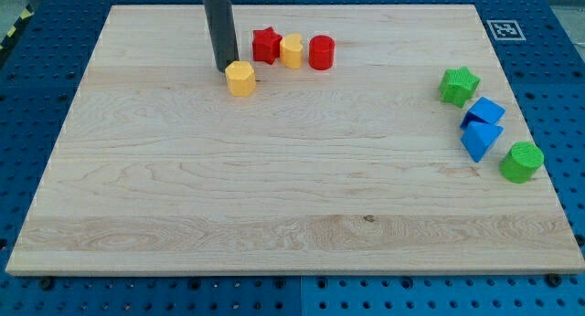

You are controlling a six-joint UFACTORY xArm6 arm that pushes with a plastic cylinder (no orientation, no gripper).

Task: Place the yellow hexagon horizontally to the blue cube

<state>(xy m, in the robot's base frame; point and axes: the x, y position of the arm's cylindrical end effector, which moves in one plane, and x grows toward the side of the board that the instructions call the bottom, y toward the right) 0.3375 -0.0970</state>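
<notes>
Nearest, at the frame's lower right, a green cylinder (522, 162) sits on the wooden surface (274, 188), with a blue wedge-like block (480, 140) just beside it and the blue cube (486, 110) touching that, then a green star (459, 85). Far off, upper left of centre, the yellow hexagon (240, 79), a plain matte prism, sits just right of my tip (222, 69), apparently touching. Beyond stand a red star (266, 45), a yellow heart-like block (291, 51) and a red cylinder (321, 53). A black-and-white fiducial marker (502, 29), carrying no readable writing, occupies the upper right corner. There is no claw.

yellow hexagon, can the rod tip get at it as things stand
Probably yes: my tip sits right at the yellow hexagon, on its upper-left side, with nothing between them. The red star stands apart, to the right.
</notes>
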